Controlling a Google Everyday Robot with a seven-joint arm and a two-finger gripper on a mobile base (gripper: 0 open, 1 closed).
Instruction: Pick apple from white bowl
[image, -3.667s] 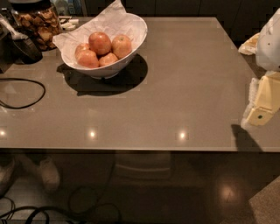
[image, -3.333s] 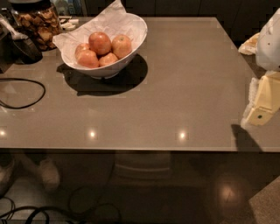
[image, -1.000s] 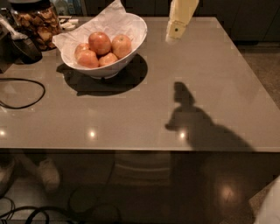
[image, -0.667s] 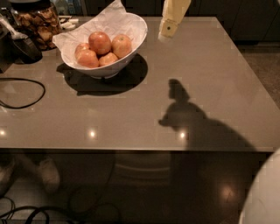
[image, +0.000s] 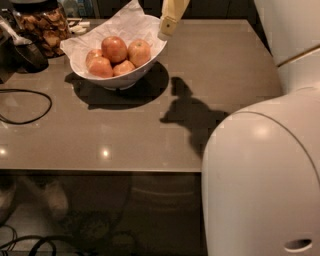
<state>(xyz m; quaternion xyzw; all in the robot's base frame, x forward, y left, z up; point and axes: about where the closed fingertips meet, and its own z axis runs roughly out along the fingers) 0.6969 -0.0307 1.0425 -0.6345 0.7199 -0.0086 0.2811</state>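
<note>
Bowl (image: 120, 81) sits on the tabletop (image: 150, 140) near the far left corner, jar (image: 42, 25) behind it to the left. Apple (image: 139, 52) is in the bowl, right side. Cable (image: 30, 107) lies by the left edge. Gripper (image: 165, 34) hangs over the bowl's right rim, near the far edge.

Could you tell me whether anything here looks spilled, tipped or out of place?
Nothing stands out: the apples sit inside the upright bowl, and the gripper hangs by its right rim.
</note>
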